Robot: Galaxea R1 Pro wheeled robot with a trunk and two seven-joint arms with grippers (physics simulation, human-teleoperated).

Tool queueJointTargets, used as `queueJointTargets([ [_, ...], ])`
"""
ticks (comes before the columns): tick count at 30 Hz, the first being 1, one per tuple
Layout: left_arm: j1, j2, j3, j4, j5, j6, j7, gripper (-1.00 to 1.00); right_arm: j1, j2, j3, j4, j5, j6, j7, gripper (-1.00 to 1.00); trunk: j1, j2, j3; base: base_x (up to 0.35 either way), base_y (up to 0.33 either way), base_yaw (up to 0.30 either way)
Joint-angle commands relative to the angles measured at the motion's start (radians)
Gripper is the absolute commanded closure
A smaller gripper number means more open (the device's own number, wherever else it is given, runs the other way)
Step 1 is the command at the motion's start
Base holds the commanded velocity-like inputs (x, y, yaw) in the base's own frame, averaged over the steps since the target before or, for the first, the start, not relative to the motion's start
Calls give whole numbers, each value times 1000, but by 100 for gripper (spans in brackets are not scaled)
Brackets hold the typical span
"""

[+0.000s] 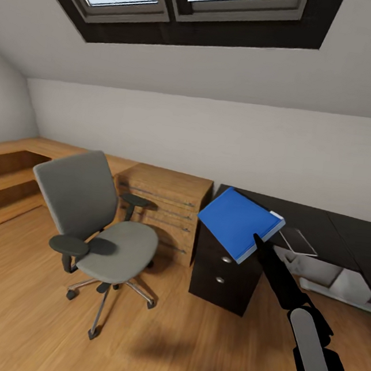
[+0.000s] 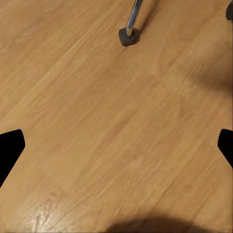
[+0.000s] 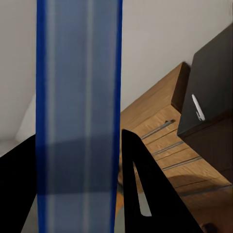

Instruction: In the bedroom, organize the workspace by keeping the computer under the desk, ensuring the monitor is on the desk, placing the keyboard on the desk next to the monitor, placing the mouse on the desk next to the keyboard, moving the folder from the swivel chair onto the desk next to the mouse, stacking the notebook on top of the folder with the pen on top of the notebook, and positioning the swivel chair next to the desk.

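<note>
Folder is off the swivel chair, clamped in the right gripper above the dark surface; setting it down remains. Left gripper spread wide over the floor.

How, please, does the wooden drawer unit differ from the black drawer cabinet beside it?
The wooden drawer unit is light oak with long bar handles; the black drawer cabinet is near-black with small round knobs. The wooden unit is wider and stands against the wall; the black cabinet sits under the dark desk. Both stand on the wooden floor.
</note>
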Motion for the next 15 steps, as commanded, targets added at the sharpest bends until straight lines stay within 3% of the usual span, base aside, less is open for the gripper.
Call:
queueJointTargets([
  [1, -1, 0, 6, 3, -10, -3, 0, -100, -1, 0, 0, 0, -7, 6, 3, 100, -4, 7, 2, 0, 0, -145],
  [15, -1, 3, 7, 15, -10, -4, -2, -100, -1, 0, 5, 5, -8, 4, 5, 100, -58, 105, 45, 0, 0, -20],
])
